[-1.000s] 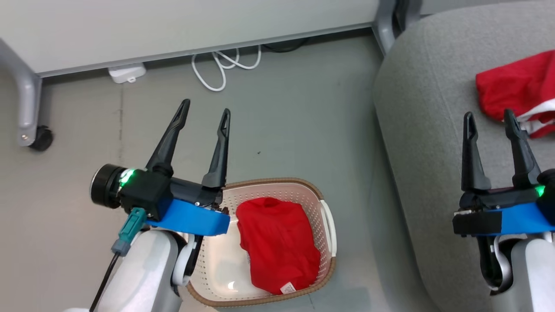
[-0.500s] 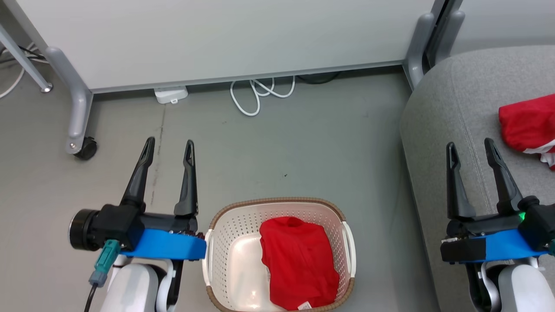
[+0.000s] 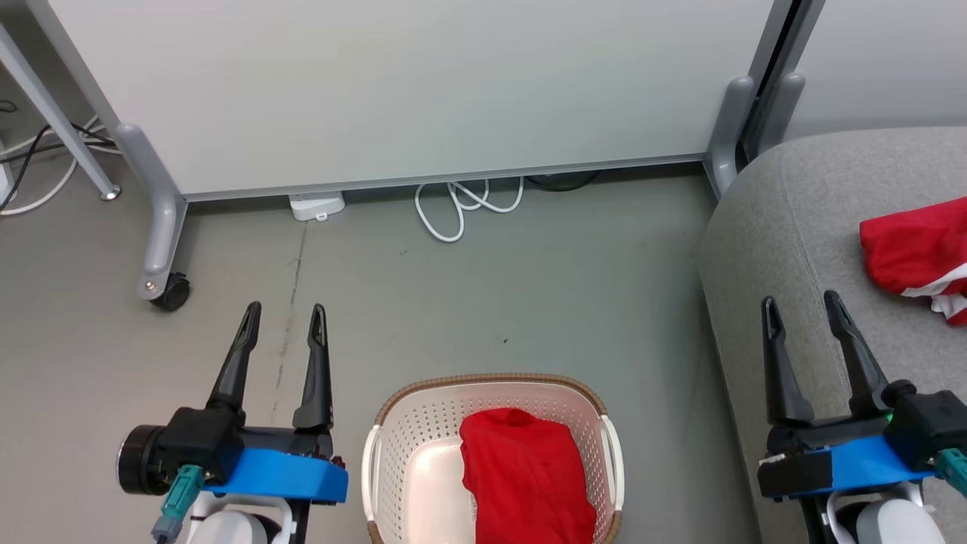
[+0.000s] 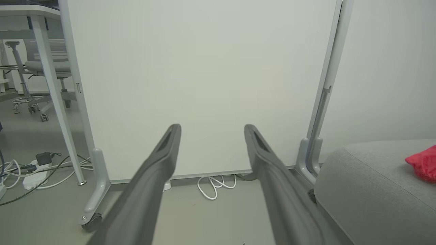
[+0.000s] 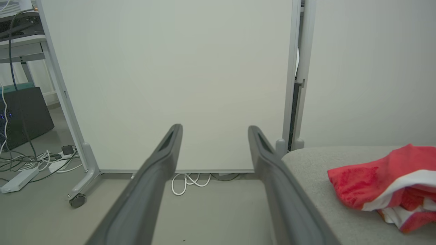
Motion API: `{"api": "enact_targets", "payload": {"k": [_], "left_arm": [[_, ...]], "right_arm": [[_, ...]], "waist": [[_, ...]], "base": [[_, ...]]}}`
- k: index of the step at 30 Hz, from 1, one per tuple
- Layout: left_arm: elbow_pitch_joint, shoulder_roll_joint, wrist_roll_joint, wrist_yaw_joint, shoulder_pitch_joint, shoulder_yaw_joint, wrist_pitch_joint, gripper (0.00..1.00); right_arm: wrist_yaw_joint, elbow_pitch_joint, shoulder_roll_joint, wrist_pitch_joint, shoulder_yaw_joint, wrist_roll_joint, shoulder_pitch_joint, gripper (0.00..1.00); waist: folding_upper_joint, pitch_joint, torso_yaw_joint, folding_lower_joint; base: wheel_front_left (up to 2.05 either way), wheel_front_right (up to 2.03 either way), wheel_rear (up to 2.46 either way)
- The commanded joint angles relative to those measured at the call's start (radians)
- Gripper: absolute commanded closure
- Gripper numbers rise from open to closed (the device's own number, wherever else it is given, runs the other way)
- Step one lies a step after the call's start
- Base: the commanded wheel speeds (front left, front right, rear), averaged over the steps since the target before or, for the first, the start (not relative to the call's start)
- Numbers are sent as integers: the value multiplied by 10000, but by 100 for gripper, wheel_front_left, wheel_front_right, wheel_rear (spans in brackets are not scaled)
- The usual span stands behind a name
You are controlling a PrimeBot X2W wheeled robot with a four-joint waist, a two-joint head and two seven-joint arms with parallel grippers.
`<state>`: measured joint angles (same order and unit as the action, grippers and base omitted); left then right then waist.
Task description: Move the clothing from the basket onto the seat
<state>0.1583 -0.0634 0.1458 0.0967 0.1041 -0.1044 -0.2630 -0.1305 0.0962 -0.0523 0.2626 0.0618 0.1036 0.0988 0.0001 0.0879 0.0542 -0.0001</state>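
Two grippers are in sight, each with two long dark fingers. The left gripper [image 3: 285, 308] hangs over the floor [image 3: 529, 287] just left of the basket [image 3: 491, 378], its fingers spread and holding nothing. The left wrist view shows the same wide gap in that gripper [image 4: 212, 126]. The right gripper [image 3: 800, 299] hangs over the near edge of the seat [image 3: 793, 227], equally spread and empty, as its own wrist view confirms [image 5: 214, 126].

There is one basket, one seat and two garments. A plain red garment [image 3: 525, 483] lies in the basket. A red-and-white garment [image 3: 910, 245] lies on the seat, beyond the right gripper and apart from it.

Compared with a second ago, the head view has shifted. More of the partition panel [image 3: 415, 83] shows, and the basket sits lower, cut off by the bottom edge. The left gripper overlapped the basket's rim then; it now stands clear to its left. Both grippers are as wide open as before.

The plain red garment is crumpled against the basket's right side, leaving bare cream bottom on the left. The garment on the seat is bunched up, red with a white band [image 5: 381, 177]. Whether the white folds under it belong to a separate piece cannot be told. A white cable [image 3: 461, 208] coils on the floor by the panel.
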Motion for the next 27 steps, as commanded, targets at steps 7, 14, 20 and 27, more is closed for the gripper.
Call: {"api": "enact_targets", "payload": {"k": [7,14,20,27], "left_arm": [[46,56,-157,89,-260,255,-25,0],[37,101,-203,143,-345,432,-25,0],[16,113,-245,167,-341,499,-25,0],[23,126,-250,186,-288,563,-26,0]], "right_arm": [[-5,72,26,34,-72,217,-327,0],[-5,81,26,34,-161,281,-405,0],[-5,98,26,34,-221,320,-354,0],[-5,122,27,34,-286,350,-278,0]], "waist": [[-1,-157,30,1],[-1,-231,51,1],[-1,-203,29,1],[-1,-117,-55,1]], "base": [[0,0,0],[0,0,0],[0,0,0],[0,0,0]]}}
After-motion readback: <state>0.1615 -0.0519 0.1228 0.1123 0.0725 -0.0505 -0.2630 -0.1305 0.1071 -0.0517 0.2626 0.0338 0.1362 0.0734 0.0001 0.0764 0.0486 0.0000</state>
